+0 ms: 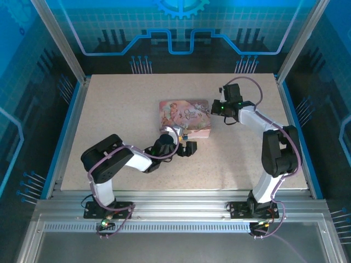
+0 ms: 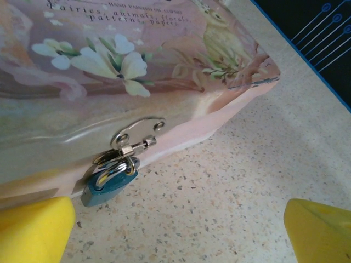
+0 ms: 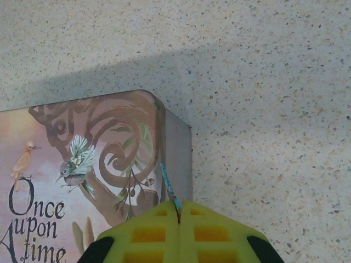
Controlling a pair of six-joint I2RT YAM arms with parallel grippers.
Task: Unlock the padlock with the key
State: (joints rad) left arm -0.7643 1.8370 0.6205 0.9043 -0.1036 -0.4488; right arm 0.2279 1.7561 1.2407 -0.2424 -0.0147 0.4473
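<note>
Padlock point(image 2: 109, 185) hangs from the clasp point(image 2: 137, 134) of the tin point(image 2: 164, 55) at lower left of the left wrist view, base down near the table point(image 2: 219, 208). The left gripper point(image 2: 175, 230) is spread wide, 1 finger at each bottom corner, grasping nothing. Right gripper point(image 3: 180, 211), bottom centre of its view, is clenched on a thin sliver, likely the key point(image 3: 169, 183), over the tin's corner and apart from the padlock. Risk: the padlock is unsteadied and could swing away from a key push, and the thin key could twist or slip between the pads.
</note>
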